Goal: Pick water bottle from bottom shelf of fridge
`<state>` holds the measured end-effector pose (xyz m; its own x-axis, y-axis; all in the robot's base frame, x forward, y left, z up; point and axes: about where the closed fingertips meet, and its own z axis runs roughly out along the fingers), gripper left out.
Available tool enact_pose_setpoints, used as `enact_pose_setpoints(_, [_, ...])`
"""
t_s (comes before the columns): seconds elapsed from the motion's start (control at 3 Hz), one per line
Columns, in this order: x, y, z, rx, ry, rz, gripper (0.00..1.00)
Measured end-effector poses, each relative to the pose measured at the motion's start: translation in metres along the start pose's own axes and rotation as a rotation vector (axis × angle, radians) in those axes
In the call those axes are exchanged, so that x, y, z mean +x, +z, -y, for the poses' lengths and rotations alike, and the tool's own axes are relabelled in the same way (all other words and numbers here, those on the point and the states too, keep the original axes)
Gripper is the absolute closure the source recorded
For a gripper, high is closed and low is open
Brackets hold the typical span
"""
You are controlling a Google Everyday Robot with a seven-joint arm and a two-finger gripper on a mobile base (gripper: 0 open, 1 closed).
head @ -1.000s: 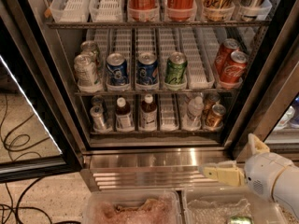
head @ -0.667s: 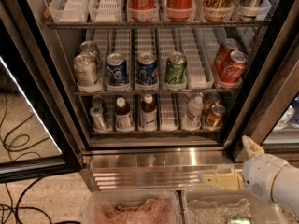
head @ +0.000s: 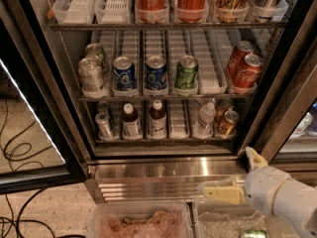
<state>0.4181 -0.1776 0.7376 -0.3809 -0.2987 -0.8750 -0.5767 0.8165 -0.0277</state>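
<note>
The fridge (head: 44,83) stands open with its black door frame and steel base. On the bottom shelf (head: 178,132), the small clear water bottle (head: 205,119) with a white cap stands upright in a lane right of centre, beside a gold can (head: 228,123). Two brown bottles (head: 131,122) stand left of centre. My gripper (head: 226,170) is at the lower right, outside the fridge and in front of the steel base. It is open, with one cream finger pointing left and the other pointing up. It holds nothing and is well below and right of the water bottle.
The middle rack holds silver, blue, green and red cans (head: 156,73). The top rack carries tall cans (head: 190,1). Two plastic bins (head: 141,221) sit in front of the base. Cables (head: 20,152) lie on the floor at left. The fridge's right door post (head: 277,108) runs close to my arm.
My gripper has shifted slightly left and down in front of the steel base. Nothing in the fridge has moved.
</note>
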Motion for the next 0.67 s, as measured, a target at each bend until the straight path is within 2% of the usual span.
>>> enact_pose_setpoints(0.33, [0.009, 0.032, -0.026, -0.057, -0.001, 0.033, 0.0])
enact_pose_setpoints(0.67, [0.018, 0.054, -0.039, -0.062, 0.016, 0.064, 0.0])
